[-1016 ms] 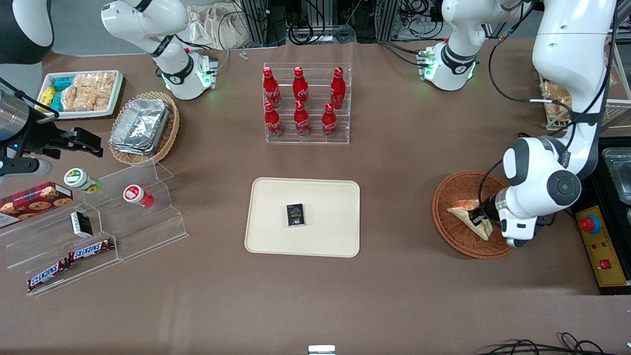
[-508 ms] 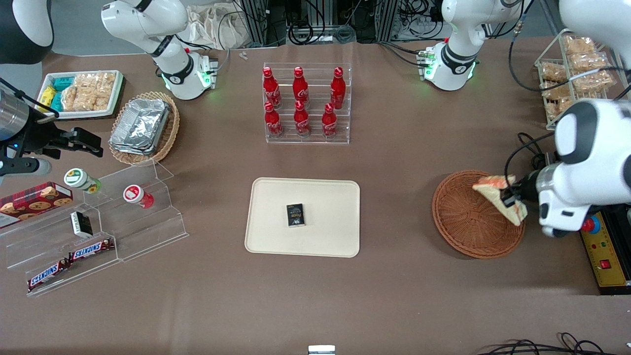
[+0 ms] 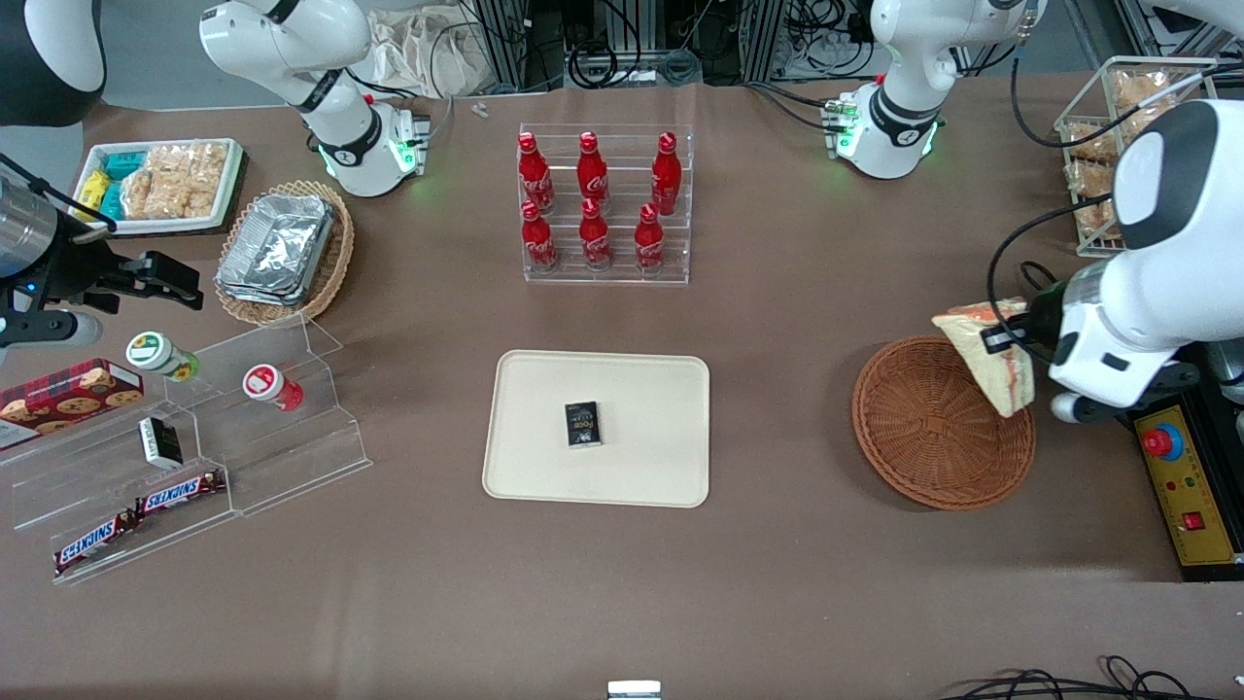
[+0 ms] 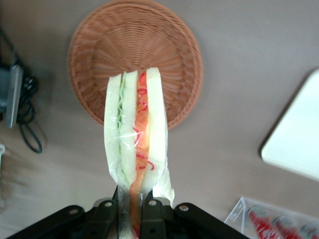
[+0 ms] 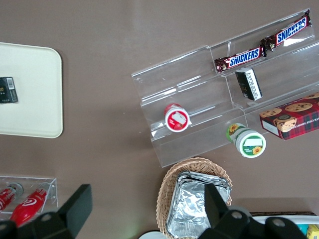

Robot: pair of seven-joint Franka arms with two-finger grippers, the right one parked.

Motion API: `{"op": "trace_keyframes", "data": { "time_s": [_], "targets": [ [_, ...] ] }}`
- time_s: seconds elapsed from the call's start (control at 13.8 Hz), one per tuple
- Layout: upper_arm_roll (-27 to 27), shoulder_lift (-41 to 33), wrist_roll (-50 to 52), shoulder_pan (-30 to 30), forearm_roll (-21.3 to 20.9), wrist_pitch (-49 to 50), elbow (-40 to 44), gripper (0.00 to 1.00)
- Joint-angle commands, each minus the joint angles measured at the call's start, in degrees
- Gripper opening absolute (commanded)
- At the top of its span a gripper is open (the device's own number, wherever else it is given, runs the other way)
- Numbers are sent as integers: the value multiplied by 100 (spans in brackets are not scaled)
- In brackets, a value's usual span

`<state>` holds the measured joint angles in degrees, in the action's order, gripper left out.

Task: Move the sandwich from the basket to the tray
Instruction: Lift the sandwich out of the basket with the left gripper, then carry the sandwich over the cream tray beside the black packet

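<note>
With the sandwich [image 3: 991, 360] lifted clear, we see it at the right of the front frame, above the rim of the empty basket [image 3: 923, 442]. Our gripper [image 3: 1001, 338] has its jaws pinched on the wrapped wedge. It looks light, soft and squashable, so gently toward the tray [image 3: 641, 389].

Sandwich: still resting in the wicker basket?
No. The gripper holds the sandwich lifted above the basket's rim, and the basket is empty.
</note>
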<state>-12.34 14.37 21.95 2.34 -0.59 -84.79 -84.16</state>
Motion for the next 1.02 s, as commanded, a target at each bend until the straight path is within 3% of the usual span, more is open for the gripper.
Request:
{"op": "trace_keyframes", "data": {
  "time_s": [0.0,0.36,0.73,0.94],
  "targets": [
    [-268,40,-481,-15,-82,85,84,0],
    [-1050,118,-166,-145,-117,-72,23,0],
    [-1060,829,-112,-1024,-363,-967,14,0],
    [-1060,1357,492,-1533,-398,-1889,31,0]
  ]
}}
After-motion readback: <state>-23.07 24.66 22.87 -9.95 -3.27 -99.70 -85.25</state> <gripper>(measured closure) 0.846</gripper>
